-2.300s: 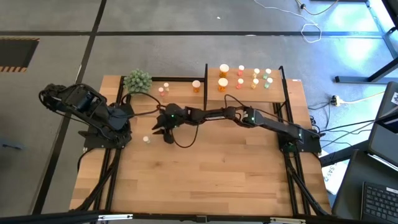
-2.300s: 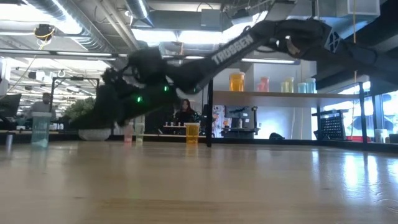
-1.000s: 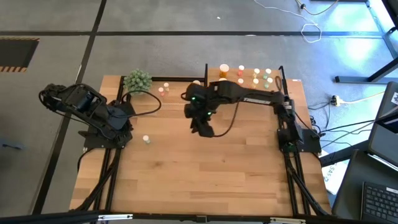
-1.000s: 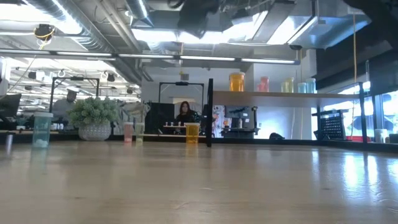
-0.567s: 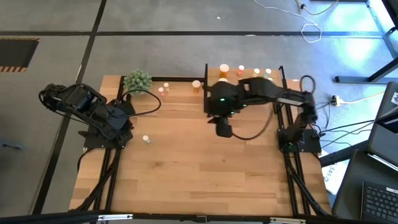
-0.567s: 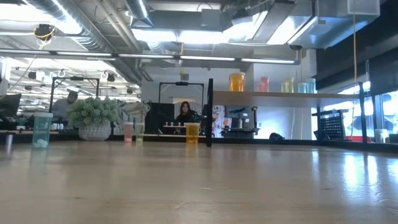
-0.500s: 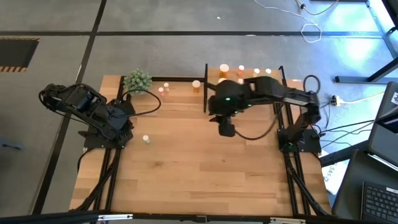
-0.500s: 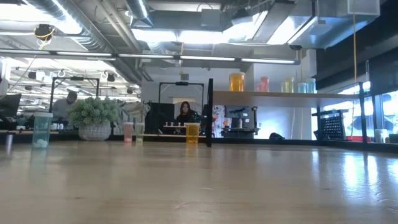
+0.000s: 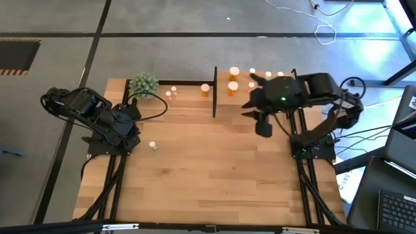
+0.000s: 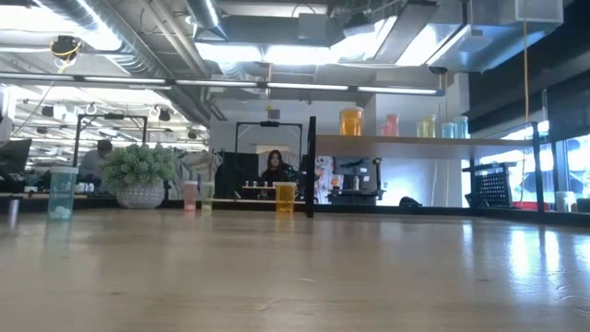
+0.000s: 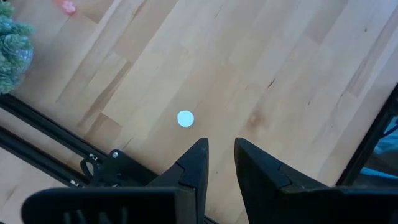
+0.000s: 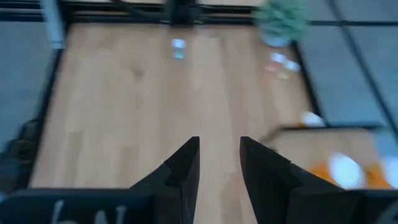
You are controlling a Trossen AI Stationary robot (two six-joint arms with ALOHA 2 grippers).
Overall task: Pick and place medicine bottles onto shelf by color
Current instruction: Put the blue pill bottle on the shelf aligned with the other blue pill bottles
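Your right gripper (image 9: pixel 265 127) hangs by the shelf (image 9: pixel 286 103), jaws parted, empty (left gripper (image 11: pixel 217 163) too, folded far left).

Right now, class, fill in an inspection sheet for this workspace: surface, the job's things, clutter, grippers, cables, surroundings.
Surface: wooden tabletop, near half bare.
Job's things: shelf at the far right, raised on black posts; orange bottles and smaller ones on it. Still on the table: an orange bottle, two small bottles near the plant, and a lone bottle by the left arm.
Clutter: green plant ball at the far left corner.
Grippers: right gripper above the shelf's front edge, open, holding nothing; left gripper parked at the left edge, slightly open, holding nothing.
Cables: black cable looping from the left arm; cords on the floor to the right.
Surroundings: people in the room beyond.
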